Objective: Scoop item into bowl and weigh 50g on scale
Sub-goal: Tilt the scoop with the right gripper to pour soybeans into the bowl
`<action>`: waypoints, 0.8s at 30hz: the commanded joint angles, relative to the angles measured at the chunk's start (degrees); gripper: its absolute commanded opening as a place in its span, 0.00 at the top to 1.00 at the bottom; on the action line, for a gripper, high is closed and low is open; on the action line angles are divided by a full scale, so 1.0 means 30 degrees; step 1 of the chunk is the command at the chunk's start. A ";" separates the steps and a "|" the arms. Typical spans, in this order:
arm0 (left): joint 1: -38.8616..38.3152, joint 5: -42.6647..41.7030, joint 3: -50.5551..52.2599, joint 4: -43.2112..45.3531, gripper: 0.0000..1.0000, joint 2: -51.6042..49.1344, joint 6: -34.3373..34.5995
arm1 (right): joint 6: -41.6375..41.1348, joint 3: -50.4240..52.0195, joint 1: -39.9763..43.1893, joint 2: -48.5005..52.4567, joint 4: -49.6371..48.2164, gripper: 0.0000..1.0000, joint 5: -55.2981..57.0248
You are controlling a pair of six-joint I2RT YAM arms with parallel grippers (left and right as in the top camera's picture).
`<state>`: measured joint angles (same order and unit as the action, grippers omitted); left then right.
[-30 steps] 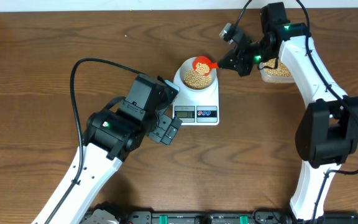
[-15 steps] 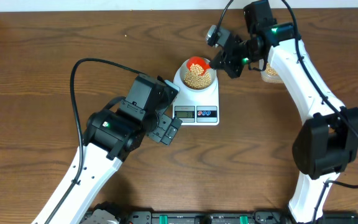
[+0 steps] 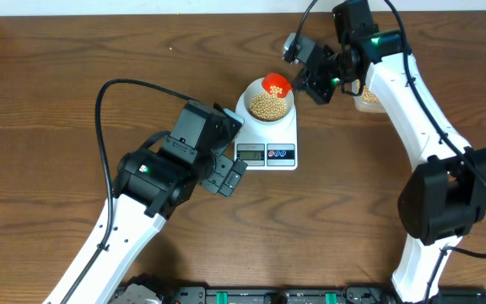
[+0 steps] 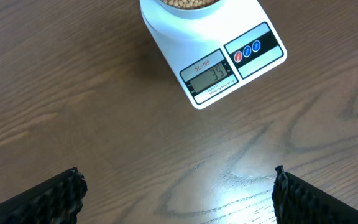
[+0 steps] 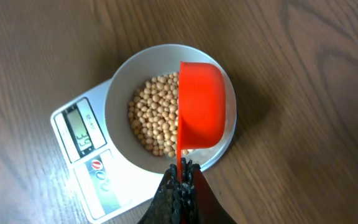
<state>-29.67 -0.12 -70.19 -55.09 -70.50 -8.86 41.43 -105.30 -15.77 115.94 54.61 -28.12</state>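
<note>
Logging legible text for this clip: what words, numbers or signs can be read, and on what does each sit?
"35": on the LCD display of the scale, left wrist view.
Small red print above that display: perhaps "SF-400", too small to be sure.
Fine print under the display: unreadable.
White marks on the red and blue buttons: too small to read.
Right wrist view: same display, digits sideways and blurred.
Nothing else readable.
</note>
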 commanded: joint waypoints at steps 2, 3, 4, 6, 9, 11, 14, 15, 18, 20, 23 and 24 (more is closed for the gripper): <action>0.0080 -0.0124 -0.0095 0.0007 0.02 0.0029 -0.0109 | 0.0685 -0.0007 -0.0641 -0.0466 0.0007 0.99 0.1056; 0.0080 -0.0117 -0.0095 0.0007 0.02 0.0029 -0.0109 | 0.0707 -0.0007 -0.0729 -0.0466 -0.0007 0.99 0.1180; 0.0080 -0.0117 -0.0095 0.0007 0.02 0.0029 -0.0109 | 0.0714 -0.0007 -0.0809 -0.0466 -0.0022 0.99 0.1297; 0.0080 -0.0117 -0.0095 0.0007 0.02 0.0029 -0.0109 | 0.0714 -0.0007 -0.0925 -0.0466 -0.0087 0.99 0.1523; 0.0080 -0.0124 -0.0095 0.0007 0.02 0.0029 -0.0109 | 0.0714 -0.0007 -0.1013 -0.0466 -0.0321 0.99 0.1829; 0.0080 -0.0124 -0.0095 0.0007 0.02 0.0029 -0.0109 | 0.0714 -0.0007 -0.1027 -0.0466 -0.0408 0.99 0.1880; 0.0080 -0.0117 -0.0095 0.0007 0.02 0.0029 -0.0109 | 0.0707 -0.0007 -0.1027 -0.0466 -0.0415 0.99 0.1909; 0.0080 -0.0117 -0.0095 0.0007 0.02 0.0029 -0.0109 | 0.0707 -0.0007 -0.1027 -0.0466 -0.0415 0.99 0.1909; 0.0080 -0.0117 -0.0095 0.0007 0.02 0.0029 -0.0109 | 0.0714 -0.0007 -0.1027 -0.0466 -0.0437 0.99 0.1909; 0.0080 -0.0124 -0.0095 0.0007 0.02 0.0029 -0.0109 | 0.0714 -0.0007 -0.1027 -0.0466 -0.0437 0.99 0.1909; 0.0080 -0.0117 -0.0095 0.0007 0.02 0.0036 -0.0109 | 0.0714 -0.0007 -0.1027 -0.0466 -0.0430 0.99 0.1902; 0.0080 -0.0117 -0.0095 0.0007 0.02 0.0029 -0.0109 | 0.0714 -0.0007 -0.1027 -0.0466 -0.0430 0.99 0.1902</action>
<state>-29.67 -0.12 -70.19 -55.09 -70.50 -8.88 42.76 -105.30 -18.39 115.94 53.30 -22.24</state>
